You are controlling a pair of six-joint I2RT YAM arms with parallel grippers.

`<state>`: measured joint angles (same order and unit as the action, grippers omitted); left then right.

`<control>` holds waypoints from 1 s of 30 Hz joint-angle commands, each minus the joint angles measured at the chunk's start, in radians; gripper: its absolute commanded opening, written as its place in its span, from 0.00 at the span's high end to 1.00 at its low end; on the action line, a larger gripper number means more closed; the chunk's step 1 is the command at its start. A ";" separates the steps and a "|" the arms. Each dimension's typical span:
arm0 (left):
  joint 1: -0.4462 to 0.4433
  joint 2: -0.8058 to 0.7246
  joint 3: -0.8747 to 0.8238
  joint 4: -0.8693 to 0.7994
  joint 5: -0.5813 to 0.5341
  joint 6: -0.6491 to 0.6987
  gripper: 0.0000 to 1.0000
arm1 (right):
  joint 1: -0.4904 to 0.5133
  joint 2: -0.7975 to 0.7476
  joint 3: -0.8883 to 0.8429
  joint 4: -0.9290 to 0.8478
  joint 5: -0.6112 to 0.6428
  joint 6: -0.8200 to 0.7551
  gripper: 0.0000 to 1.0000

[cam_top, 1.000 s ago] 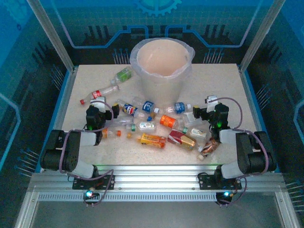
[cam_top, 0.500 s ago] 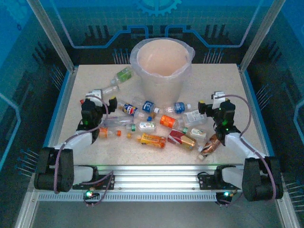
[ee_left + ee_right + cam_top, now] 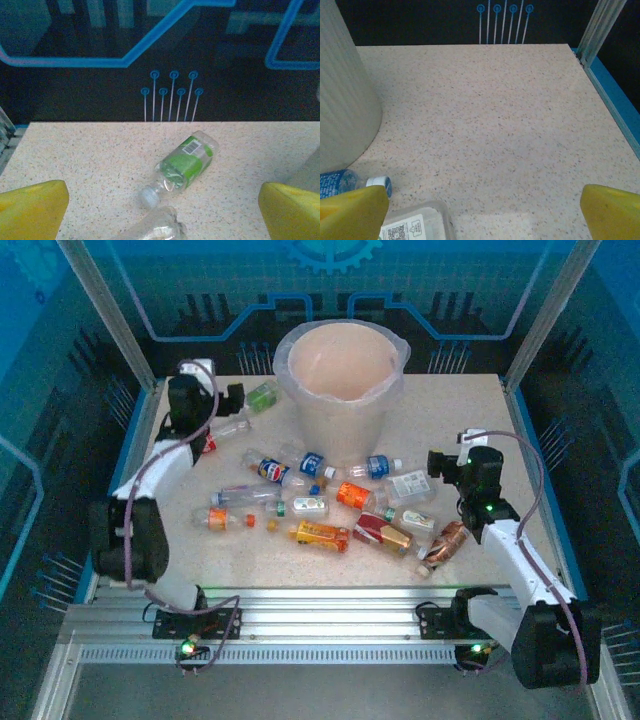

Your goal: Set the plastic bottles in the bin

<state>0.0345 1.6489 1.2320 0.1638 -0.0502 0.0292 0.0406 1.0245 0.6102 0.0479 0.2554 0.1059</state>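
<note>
The plastic bottles (image 3: 322, 533) lie loose on the bench (image 3: 450, 405). Most form a band just near of the bin (image 3: 340, 430), and what shows of its pale inside holds none. Two strays sit far left: a green-labelled bottle (image 3: 186, 161) and a clear bottle (image 3: 157, 227) just near of it.

The bin stands upright at far centre with its mouth open, probably placed so either arm can reach it.

The left fingers (image 3: 35, 207) are spread wide and empty. The clear bottle's end sits between them and the green one lies beyond, which looks like lining up for a pick.

The right fingers (image 3: 612, 207) are equally wide and empty above the band's right end. The bin wall is on their left, with a blue-labelled bottle (image 3: 335, 182) just beside them.
</note>
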 commanded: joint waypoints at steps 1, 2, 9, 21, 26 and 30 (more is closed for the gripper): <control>0.031 0.119 0.170 -0.216 0.079 -0.021 0.01 | 0.005 -0.020 0.058 -0.123 0.051 0.055 0.00; 0.035 0.158 0.219 -0.241 0.087 -0.027 0.01 | 0.005 -0.018 0.072 -0.151 0.060 0.068 0.00; 0.044 0.403 0.545 -0.425 0.119 -0.008 0.01 | 0.004 -0.019 0.123 -0.263 0.082 0.144 0.00; 0.020 0.737 0.993 -0.681 0.204 0.192 0.01 | 0.010 -0.023 0.113 -0.285 0.103 0.207 0.00; -0.011 0.852 1.136 -0.760 0.177 0.296 0.01 | 0.013 -0.030 0.109 -0.304 0.125 0.222 0.00; -0.029 0.901 1.188 -0.799 0.171 0.344 0.01 | 0.017 -0.047 0.101 -0.312 0.133 0.223 0.00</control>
<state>0.0208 2.5229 2.3695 -0.5568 0.1177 0.2970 0.0414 1.0031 0.7071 -0.2455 0.3641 0.3107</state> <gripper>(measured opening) 0.990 0.996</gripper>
